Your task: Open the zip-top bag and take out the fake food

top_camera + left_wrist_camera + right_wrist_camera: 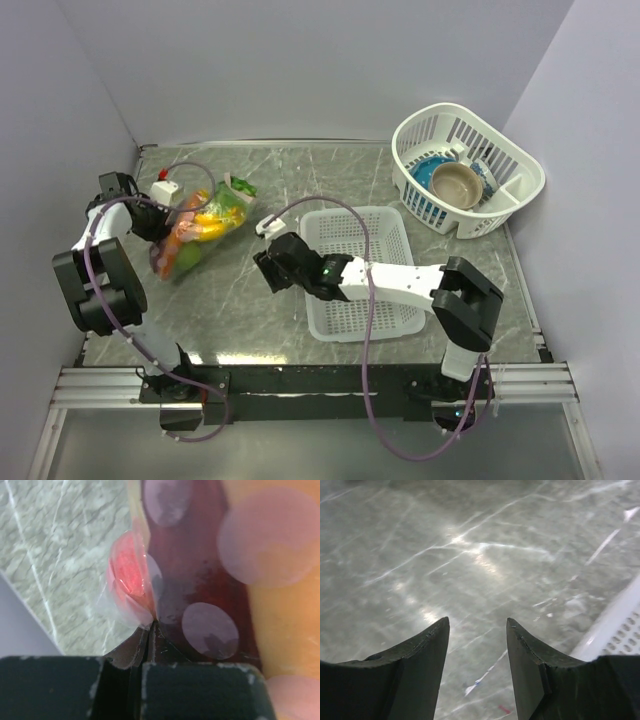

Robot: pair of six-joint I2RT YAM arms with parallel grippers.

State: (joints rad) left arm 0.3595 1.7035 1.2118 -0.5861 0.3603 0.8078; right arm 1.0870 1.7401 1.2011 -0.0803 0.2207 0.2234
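- 1 zip-top bag [200, 228] lies on the left part of the table [250, 310], stretched on a slant from far-right to near-left.
- The fake food [212, 220] is inside the bag. The top view shows a green leafy piece at the far end, 1 yellow piece and 1 orange piece in the middle, and another green patch at the near end. An exact count through the plastic cannot be made.
- In the left wrist view, 3 pieces press against the clear film: 1 pink-red round piece [129, 575], 1 dark red slice [195, 555] and 1 orange-yellow piece [285, 605].
- The left gripper [149, 642] has its 2 fingers pinched together on a fold of the bag's plastic at its left side, just below the pink-red piece.
- The right gripper [477, 627] is right of the bag and apart from it. Its 2 fingers are spread with only bare table between them, and they hold nothing.
- 1 white perforated tray [392, 222] sits just right of that gripper, and the right arm reaches across it.
- 1 white slotted basket [522, 170] stands in the far-right corner, holding 2 bowls: 1 blue bowl [428, 190] and 1 tan bowl [458, 184].
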